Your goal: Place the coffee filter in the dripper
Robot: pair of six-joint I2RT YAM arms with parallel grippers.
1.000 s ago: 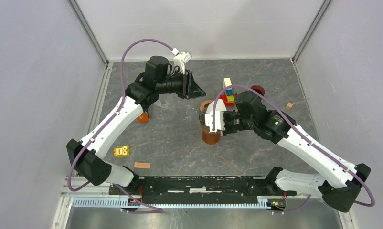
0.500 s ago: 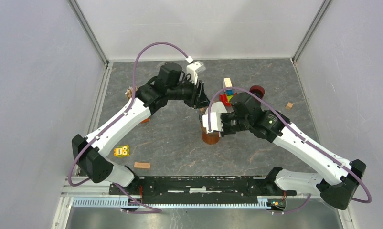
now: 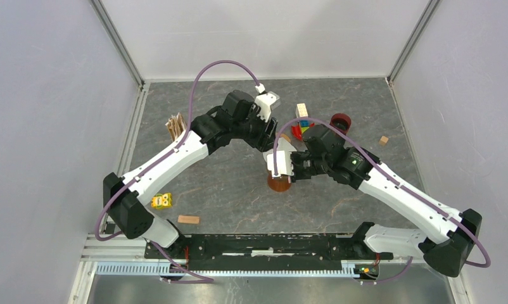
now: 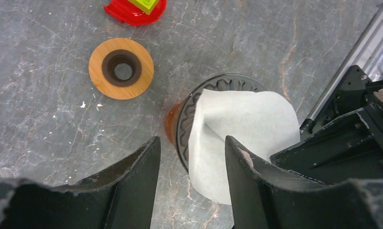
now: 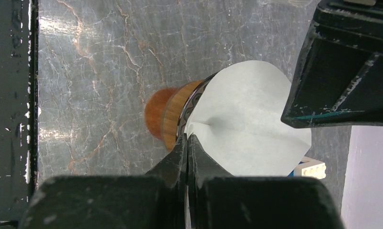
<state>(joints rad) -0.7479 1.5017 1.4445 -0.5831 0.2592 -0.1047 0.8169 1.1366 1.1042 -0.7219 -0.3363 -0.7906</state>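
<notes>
The paper coffee filter (image 5: 247,129) lies over the mouth of the amber dripper (image 5: 158,117), which stands near the middle of the worktop, a little toward the near edge. It is not seated: one side dips inside the ribbed dark rim, and the other overhangs it and rides high. The right gripper (image 5: 187,140) has its fingers pressed together on the filter's edge, right at the rim. The left gripper (image 4: 192,143) hangs above with fingers spread, the filter partly in the gap between them. As I judge it, the paper must go down and toward the rim's centre — the cone opens directly beneath it — and the left arm is well placed to press. A wooden ring (image 4: 121,68) lies near the dripper, not touching it.
</notes>
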